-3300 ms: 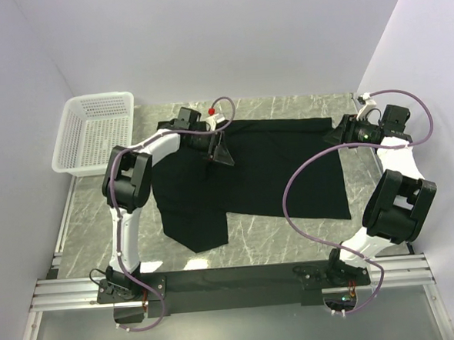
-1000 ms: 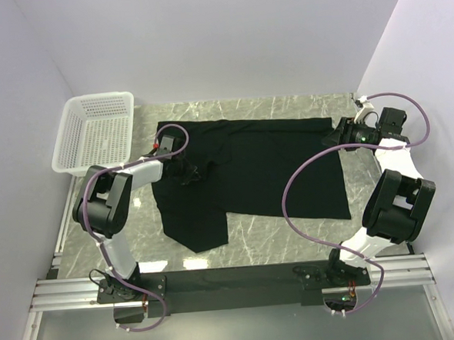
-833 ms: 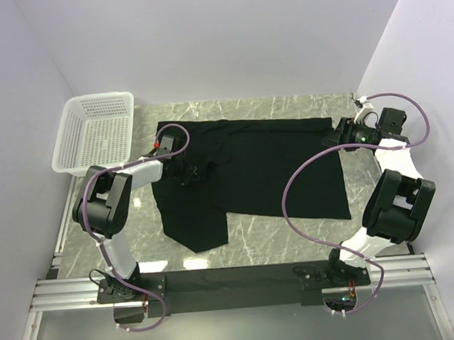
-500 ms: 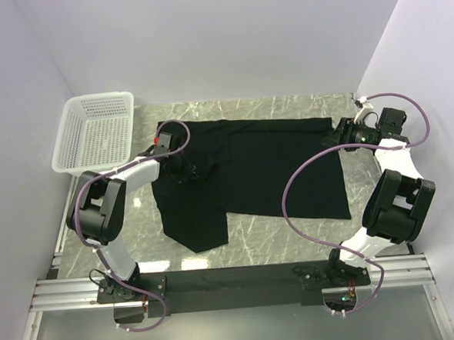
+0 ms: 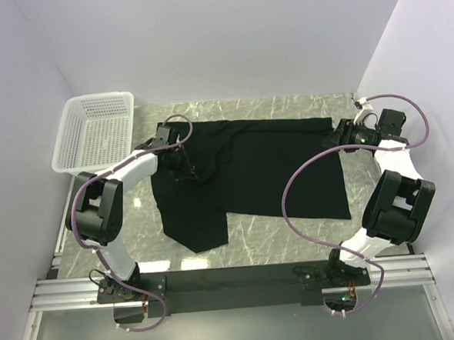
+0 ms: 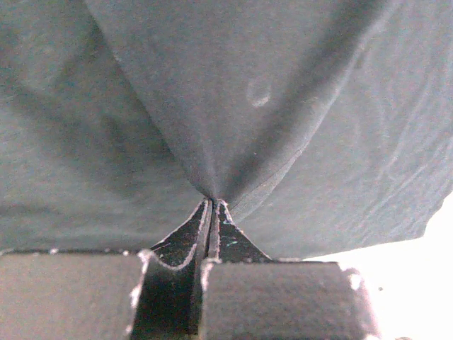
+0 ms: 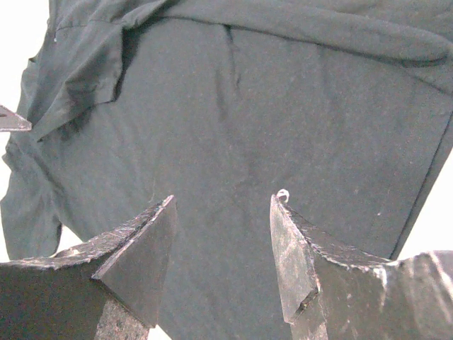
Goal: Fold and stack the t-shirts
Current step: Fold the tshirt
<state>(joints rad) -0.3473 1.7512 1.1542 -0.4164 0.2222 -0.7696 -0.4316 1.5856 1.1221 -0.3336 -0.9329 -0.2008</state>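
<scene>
One black t-shirt lies spread across the marble table, its lower left part hanging toward the near edge. My left gripper is on the shirt's left part, shut on a pinch of cloth. In the left wrist view the fingertips meet with the t-shirt pulled up into a peak between them. My right gripper hovers at the shirt's far right edge. In the right wrist view it stands open above the t-shirt, holding nothing.
A white mesh basket stands at the back left, close to the left arm's elbow. Bare marble table shows near the front edge and beside the shirt. White walls close in on both sides.
My left gripper has shut on the cloth, and the left arm has swung to the left, pulling the fabric up. The right arm has stayed still.
</scene>
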